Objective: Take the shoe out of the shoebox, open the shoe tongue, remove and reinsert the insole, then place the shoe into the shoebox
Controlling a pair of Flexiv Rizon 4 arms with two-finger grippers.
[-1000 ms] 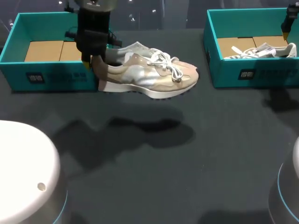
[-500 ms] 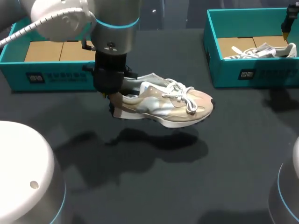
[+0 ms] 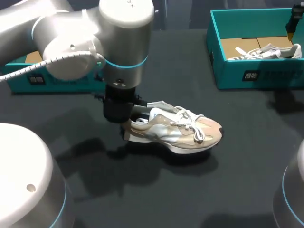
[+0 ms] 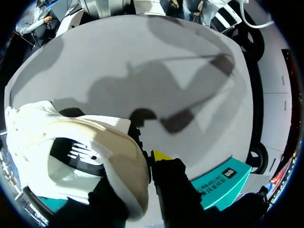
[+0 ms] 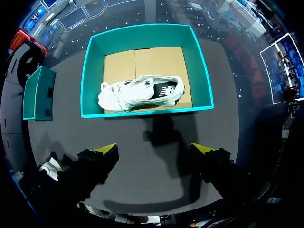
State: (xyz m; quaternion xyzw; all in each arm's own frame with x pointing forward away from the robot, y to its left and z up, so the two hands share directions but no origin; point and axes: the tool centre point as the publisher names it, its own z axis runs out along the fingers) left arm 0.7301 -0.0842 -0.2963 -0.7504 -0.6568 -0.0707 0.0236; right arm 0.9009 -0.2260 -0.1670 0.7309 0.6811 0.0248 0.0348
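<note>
left gripper [image 3: 126, 122] pinching shoe [image 3: 178, 133] heel collar | toe-heavy, may pivot or slip at set-down | right gripper [image 5: 154, 153] wide, empty

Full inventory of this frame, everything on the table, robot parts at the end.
beige shoe: one, beige and white with white laces, low over the table's middle, heel held by the left gripper
white shoe: one, white, lying in the right shoebox
shoeboxes: two, teal; left shoebox far left, mostly behind the left arm; right shoebox far right
table: one, dark
left gripper: shut on the beige shoe's heel collar
right gripper: open, empty, above the table beside the right shoebox
</note>
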